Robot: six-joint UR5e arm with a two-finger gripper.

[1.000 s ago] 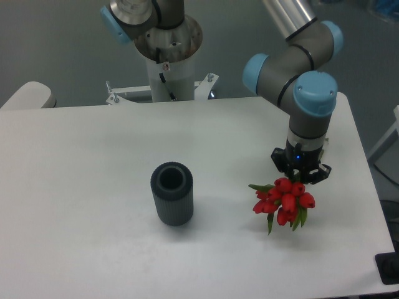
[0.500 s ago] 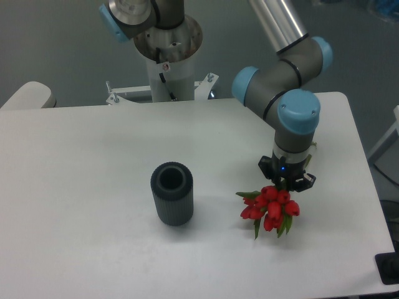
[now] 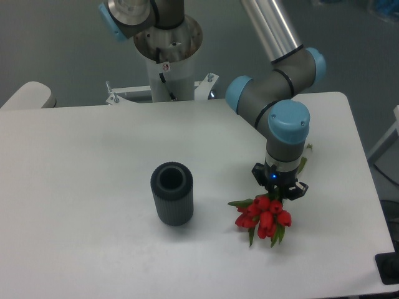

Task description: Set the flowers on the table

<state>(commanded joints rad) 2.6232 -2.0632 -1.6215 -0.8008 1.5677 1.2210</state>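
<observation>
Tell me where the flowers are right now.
The flowers sit at the table's front right, just below the hand and right of the dark vase.

Robot arm (image 3: pixel 274 68) showing a polished silver tube leading into grey joint housings, each housing wearing a light-blue end cap. Black two-finger gripper (image 3: pixel 277 190) sitting below the grey wrist, a small blue light glowing on its body. White mounting column (image 3: pixel 168 62) standing behind, carrying a small red-and-white label and a thin dark cable, its metal base plate showing bolts.
</observation>
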